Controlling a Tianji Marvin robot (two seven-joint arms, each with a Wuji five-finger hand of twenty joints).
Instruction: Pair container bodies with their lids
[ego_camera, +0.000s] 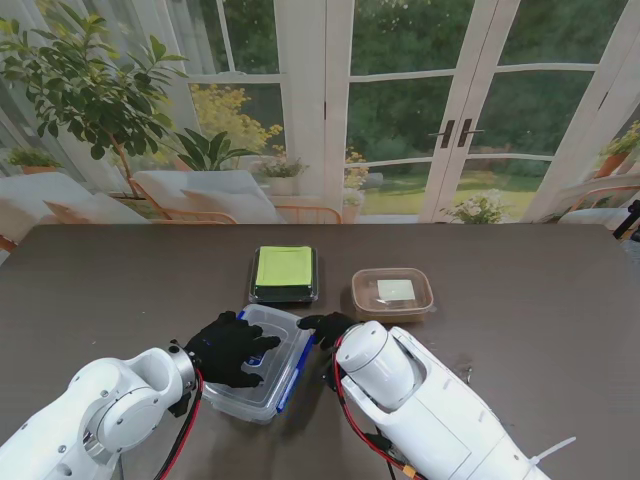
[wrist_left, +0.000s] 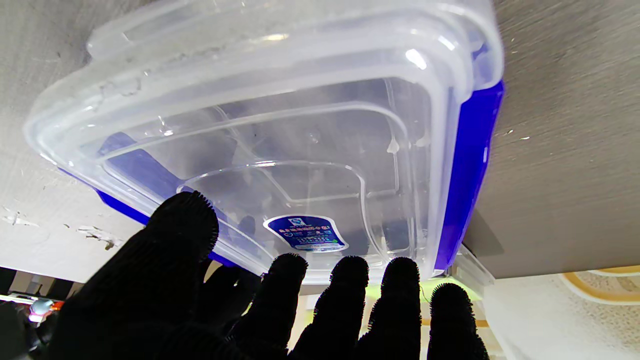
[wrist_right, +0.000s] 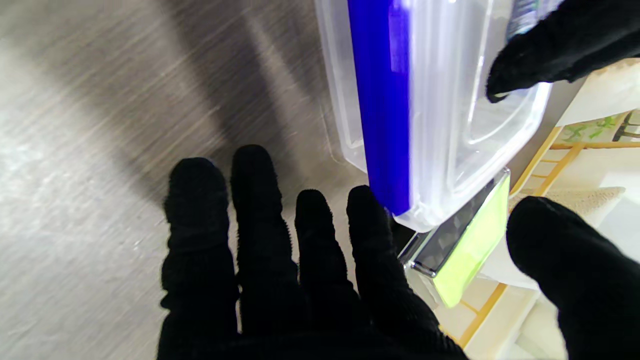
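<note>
The brown tabletop (ego_camera: 120, 290) carries a clear container with blue clips (ego_camera: 262, 362) just nearer to me than a green-lidded box (ego_camera: 284, 273) and a tan tub (ego_camera: 392, 292). The left robot hand (ego_camera: 228, 347) lies spread, flat on its lid—seemingly pressing, not gripping—while the right robot hand (ego_camera: 326, 325) rests spread beside the blue clip. An uneven push could skid it into the green-lidded box.

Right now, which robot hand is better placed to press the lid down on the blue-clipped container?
Left, I'd judge. The left robot hand already lies on the clear lid of the container. The right robot hand sits open beside its blue clip, off the lid.
</note>
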